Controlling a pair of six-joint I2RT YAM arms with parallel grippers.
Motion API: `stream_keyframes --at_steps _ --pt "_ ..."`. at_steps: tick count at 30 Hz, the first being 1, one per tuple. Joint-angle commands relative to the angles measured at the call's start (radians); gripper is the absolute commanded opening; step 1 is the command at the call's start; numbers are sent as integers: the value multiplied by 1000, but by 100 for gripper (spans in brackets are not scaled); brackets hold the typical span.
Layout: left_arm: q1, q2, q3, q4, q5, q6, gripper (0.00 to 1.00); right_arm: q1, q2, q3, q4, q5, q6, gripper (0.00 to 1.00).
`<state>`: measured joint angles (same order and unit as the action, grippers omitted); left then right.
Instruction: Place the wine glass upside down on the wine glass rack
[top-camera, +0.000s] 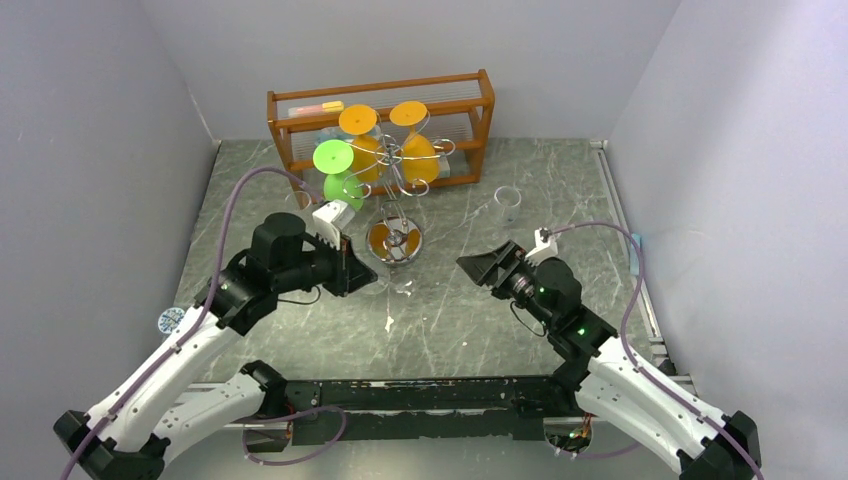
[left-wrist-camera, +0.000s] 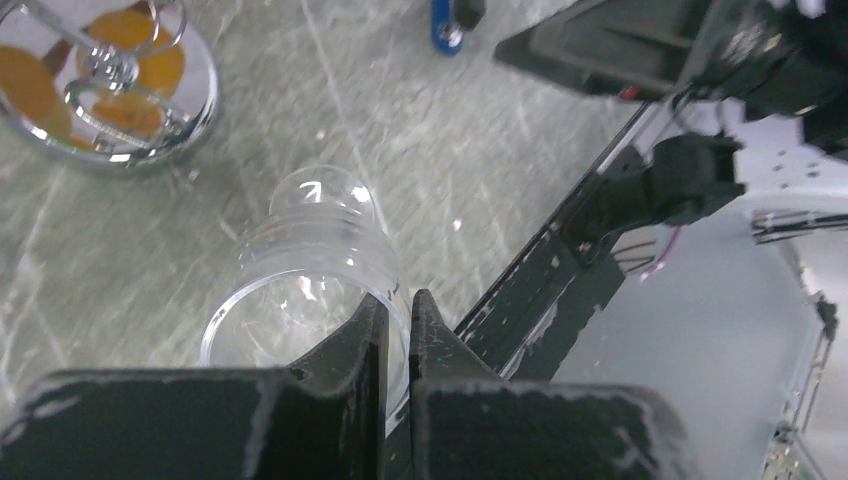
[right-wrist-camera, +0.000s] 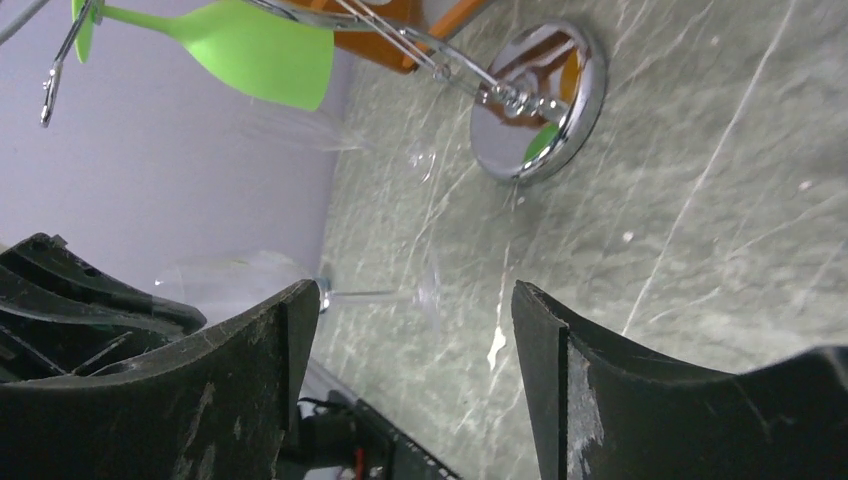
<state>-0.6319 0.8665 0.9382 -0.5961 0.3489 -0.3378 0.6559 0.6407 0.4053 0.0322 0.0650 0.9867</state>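
Left arm (top-camera: 180, 360): rises from its base at the near-left corner and reaches forward and inward, the wrist bent so that the tool points right, toward the table's middle. Left gripper (left-wrist-camera: 398, 300): jaws drawn almost together, only a thin slit between them, pinching the rim wall of the wine glass (left-wrist-camera: 300, 250).

Right arm (top-camera: 630, 370): rises from the near-right corner and angles forward and left; green lamps are lit on its upper joints. Right gripper (right-wrist-camera: 412, 290): points left, jaws spread wide, nothing between them, no contact.

The two grippers face each other across the middle, well apart.
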Motion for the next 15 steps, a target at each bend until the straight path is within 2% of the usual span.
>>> stream_keyframes --at_steps 1,4,12,15 --pt "-23 -32 -86 299 35 -149 5 3 13 -31 90 -84 156 74" --pt "-62 -32 -147 442 -37 -202 5 3 25 -23 100 -108 215 73" --pt "-259 -14 -284 811 -327 -193 5 4 25 -42 95 -85 403 71" --pt "-325 -5 -326 943 -422 -159 5 3 8 -54 48 -35 484 60"
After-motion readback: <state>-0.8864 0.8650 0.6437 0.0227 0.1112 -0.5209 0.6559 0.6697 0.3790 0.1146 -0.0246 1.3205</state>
